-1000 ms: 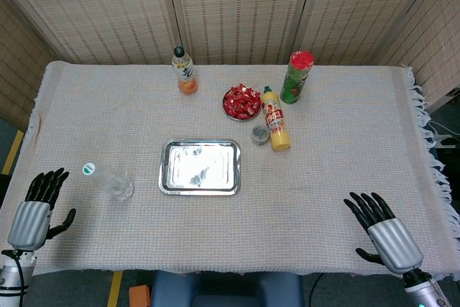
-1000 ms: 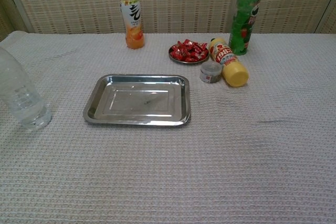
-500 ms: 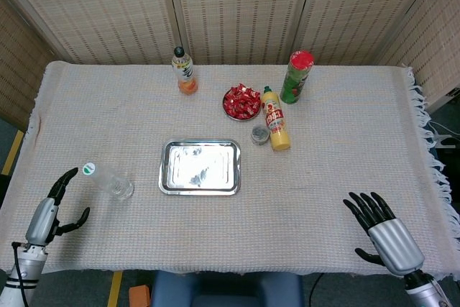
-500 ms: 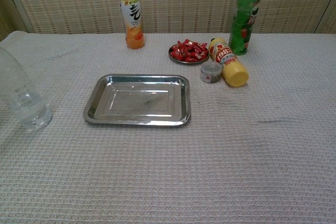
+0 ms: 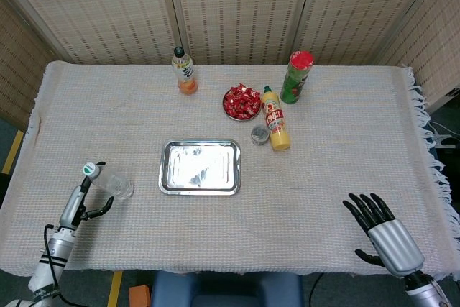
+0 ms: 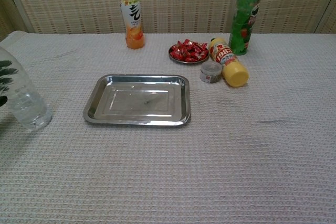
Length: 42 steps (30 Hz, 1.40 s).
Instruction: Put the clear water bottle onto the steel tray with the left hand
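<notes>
Reaching for the clear water bottle point(image 5: 109, 180) with my left hand point(image 5: 79, 203). The bottle stands upright near the left edge of the table, left of the steel tray point(image 5: 200, 167) and apart from it.

To do this well: wrap around the body mid-height, not the cap, since thin plastic will squash and slip if I squeeze too hard. Lift straight up, carry right, set down flat inside the tray rim.

Left fingers point(image 6: 5, 74): dark tips show through the bottle from its far-left side in the chest view, apart from one another, thumb out. Can't tell if they touch the bottle; nothing is gripped.

Right hand point(image 5: 381, 231) is idle at the near right, fingers spread, holding nothing.
</notes>
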Tool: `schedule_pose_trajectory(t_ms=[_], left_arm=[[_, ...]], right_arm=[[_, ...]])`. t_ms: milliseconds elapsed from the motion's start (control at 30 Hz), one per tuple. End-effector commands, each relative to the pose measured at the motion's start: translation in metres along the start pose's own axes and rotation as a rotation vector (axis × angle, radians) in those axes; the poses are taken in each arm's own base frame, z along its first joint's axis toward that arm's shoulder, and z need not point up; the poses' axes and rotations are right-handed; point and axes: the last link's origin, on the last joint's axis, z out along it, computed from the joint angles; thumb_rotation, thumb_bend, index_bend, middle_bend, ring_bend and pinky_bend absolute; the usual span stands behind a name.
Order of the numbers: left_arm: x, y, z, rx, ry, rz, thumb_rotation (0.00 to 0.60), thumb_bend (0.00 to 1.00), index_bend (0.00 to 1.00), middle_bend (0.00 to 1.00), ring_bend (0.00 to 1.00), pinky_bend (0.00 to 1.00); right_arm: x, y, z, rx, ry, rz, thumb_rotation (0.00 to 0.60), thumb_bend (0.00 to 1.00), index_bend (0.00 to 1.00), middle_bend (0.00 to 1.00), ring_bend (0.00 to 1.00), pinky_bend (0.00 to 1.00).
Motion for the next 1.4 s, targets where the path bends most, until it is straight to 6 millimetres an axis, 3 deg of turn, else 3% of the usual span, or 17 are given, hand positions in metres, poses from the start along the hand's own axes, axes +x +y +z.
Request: schedule_pose_trajectory(t_ms=[33, 400, 533, 600, 733, 833, 1033, 1200, 1267, 1333, 1400], left_arm=[[-0.004, -0.001, 0.005, 0.004, 0.0, 0.005, 0.6, 0.38, 0.0, 0.0, 0.0, 0.01], [-0.017, -0.004, 0.024, 0.02, 0.014, 0.032, 0.6, 0.38, 0.0, 0.0, 0.0, 0.02], [-0.017, -0.006, 0.027, 0.026, 0.022, 0.037, 0.6, 0.38, 0.01, 0.02, 0.0, 0.07], [-0.016, -0.006, 0.028, 0.03, 0.033, 0.037, 0.6, 0.39, 0.09, 0.1, 0.05, 0.14], [-0.014, -0.006, 0.028, 0.03, 0.058, 0.003, 0.6, 0.47, 0.33, 0.39, 0.28, 0.36], [-0.013, -0.007, 0.027, 0.025, 0.067, 0.01, 0.6, 0.49, 0.42, 0.47, 0.35, 0.43], [-0.006, -0.001, 0.024, -0.04, 0.129, 0.029, 0.6, 0.5, 0.44, 0.49, 0.36, 0.45], [0.044, 0.008, 0.024, -0.163, 0.451, 0.196, 0.6, 0.5, 0.42, 0.46, 0.34, 0.42], [0.057, 0.006, 0.025, -0.148, 0.5, 0.143, 0.6, 0.5, 0.41, 0.44, 0.31, 0.4], [0.053, 0.008, 0.022, -0.155, 0.463, 0.093, 0.6, 0.5, 0.4, 0.42, 0.29, 0.39], [0.028, 0.013, 0.013, -0.175, 0.338, 0.048, 0.6, 0.5, 0.4, 0.42, 0.29, 0.38]], right_arm=[[0.0, 0.0, 0.0, 0.0, 0.002, 0.001, 0.6, 0.01, 0.0, 0.0, 0.0, 0.0], [-0.001, 0.0, 0.001, -0.004, -0.007, -0.004, 0.6, 0.01, 0.0, 0.0, 0.0, 0.0], [-0.002, 0.0, 0.001, -0.005, -0.01, -0.006, 0.6, 0.01, 0.0, 0.0, 0.0, 0.0], [-0.002, -0.001, 0.001, -0.004, -0.013, -0.007, 0.6, 0.01, 0.0, 0.0, 0.0, 0.0], [-0.002, -0.001, 0.001, -0.004, -0.014, -0.008, 0.6, 0.01, 0.0, 0.0, 0.0, 0.0], [-0.002, -0.001, 0.001, -0.005, -0.014, -0.008, 0.6, 0.01, 0.0, 0.0, 0.0, 0.0], [-0.002, -0.001, 0.001, -0.005, -0.015, -0.008, 0.6, 0.01, 0.0, 0.0, 0.0, 0.0], [-0.001, -0.001, 0.0, -0.007, -0.011, -0.004, 0.6, 0.01, 0.0, 0.0, 0.0, 0.0], [-0.001, -0.001, -0.001, -0.004, -0.011, -0.005, 0.6, 0.01, 0.0, 0.0, 0.0, 0.0], [-0.002, -0.002, 0.0, -0.001, -0.018, -0.008, 0.6, 0.01, 0.0, 0.0, 0.0, 0.0], [-0.004, -0.003, 0.001, 0.0, -0.025, -0.013, 0.6, 0.01, 0.0, 0.0, 0.0, 0.0]])
